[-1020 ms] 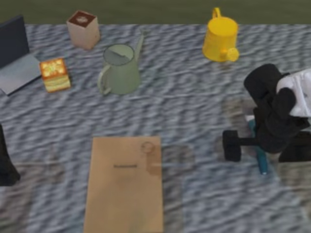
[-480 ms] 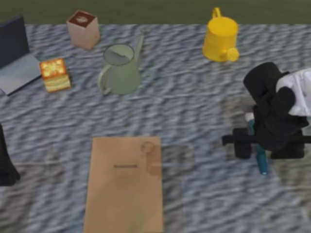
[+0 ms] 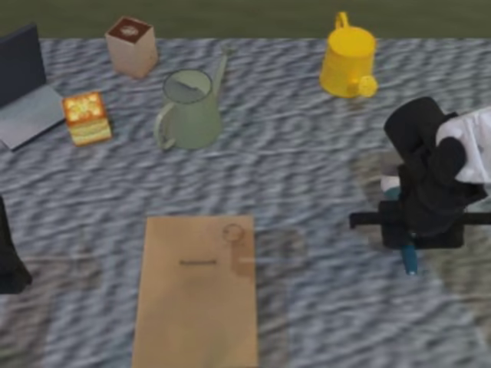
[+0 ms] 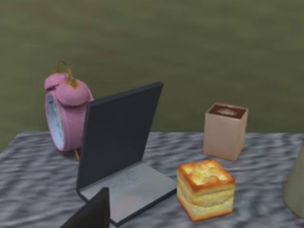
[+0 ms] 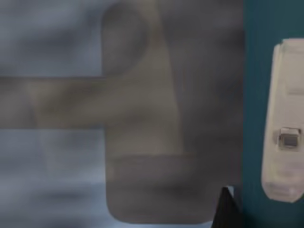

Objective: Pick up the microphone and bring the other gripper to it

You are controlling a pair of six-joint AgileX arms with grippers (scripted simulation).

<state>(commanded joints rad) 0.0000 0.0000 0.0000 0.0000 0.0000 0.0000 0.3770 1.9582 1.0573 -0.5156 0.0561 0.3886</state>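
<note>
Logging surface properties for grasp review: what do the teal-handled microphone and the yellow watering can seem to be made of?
The slim teal-handled microphone, under the right tool, looks like smooth matte plastic: flat uniform colour, with a glossier off-white plastic button strip. The yellow watering can could be painted metal or plastic; its even, slightly shiny surface leaves that open.

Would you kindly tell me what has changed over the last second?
The right gripper closed its fingers inward around the microphone, whose teal handle now sits slightly higher in the top view. The left arm stayed parked at the left edge; watering cans, laptop and folder did not move.
</note>
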